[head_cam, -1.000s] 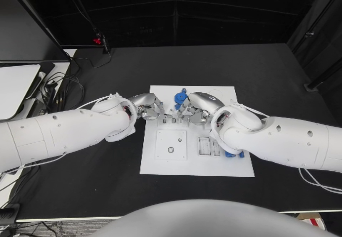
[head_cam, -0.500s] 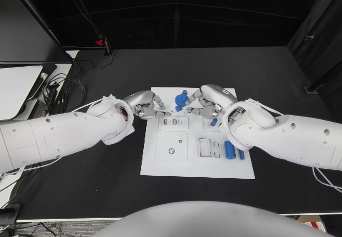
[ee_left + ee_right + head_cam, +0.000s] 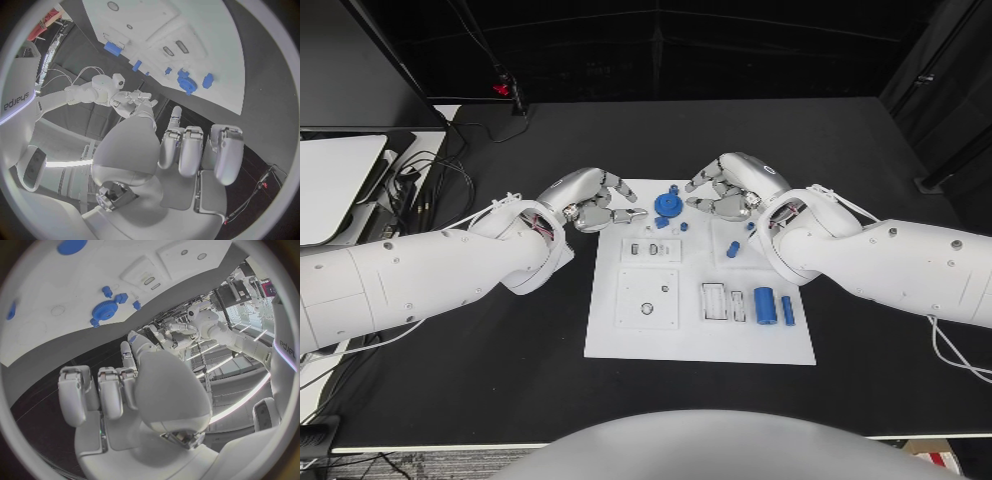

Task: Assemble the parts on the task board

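Note:
The white task board (image 3: 625, 340) lies in the middle of the black table. A blue gear (image 3: 668, 207) sits at its far edge, with small blue parts (image 3: 733, 247) scattered just nearer. A blue cylinder (image 3: 764, 303) and a thin blue pin (image 3: 788, 310) lie on the board's right side. My left hand (image 3: 593, 203) hovers at the board's far left corner, fingers loosely bent, holding nothing. My right hand (image 3: 728, 190) hovers over the far right part, also holding nothing. The gear (image 3: 187, 82) lies to the right of my left hand (image 3: 187, 150), and the gear (image 3: 103, 310) lies to the left of my right hand (image 3: 125, 385).
A raised white plate (image 3: 646, 297) with small holes and grey slotted sockets (image 3: 723, 300) take up the board's middle. A slotted block (image 3: 648, 248) lies farther back. Cables (image 3: 423, 170) and a white surface lie off the table's left edge.
Both hands have drawn back from the board's middle towards its far edge and moved apart. The blue gear and small parts between them are now uncovered.

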